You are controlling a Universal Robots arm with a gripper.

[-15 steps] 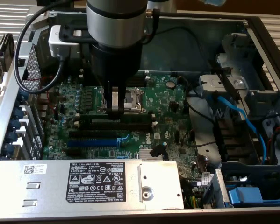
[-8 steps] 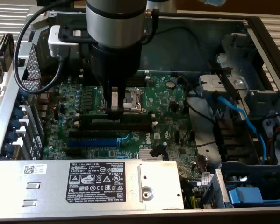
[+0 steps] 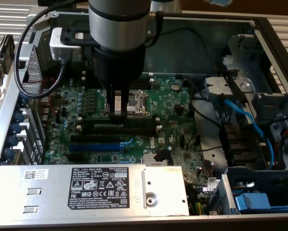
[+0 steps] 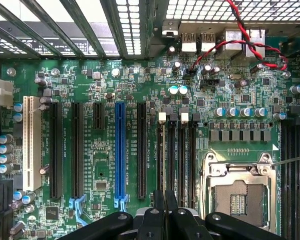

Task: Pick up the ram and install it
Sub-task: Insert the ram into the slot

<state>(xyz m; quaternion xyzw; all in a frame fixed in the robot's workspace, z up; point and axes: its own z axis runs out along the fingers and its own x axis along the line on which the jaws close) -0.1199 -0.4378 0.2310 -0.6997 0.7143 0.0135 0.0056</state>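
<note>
A green motherboard (image 4: 139, 85) is showing gold traces beneath a black-and-silver arm (image 3: 118, 29), with a blue expansion slot (image 4: 120, 150) lying at nine o'clock from the silver processor socket (image 4: 238, 192); red-and-black twisted wires (image 4: 240, 37) are crossing at one o'clock, while a white-printed black label (image 3: 99, 185) is marking the grey power-supply cover (image 3: 47, 192)

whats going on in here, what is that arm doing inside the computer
A robot arm's claw is lowered into an open computer case, just above the motherboard. It sits over the long black memory slots, next to the processor socket. In the wrist view a thin ram stick shows edge-on in one of the slots, in line with the claw. Whether the claw is carrying the ram cannot be told from here.
</note>
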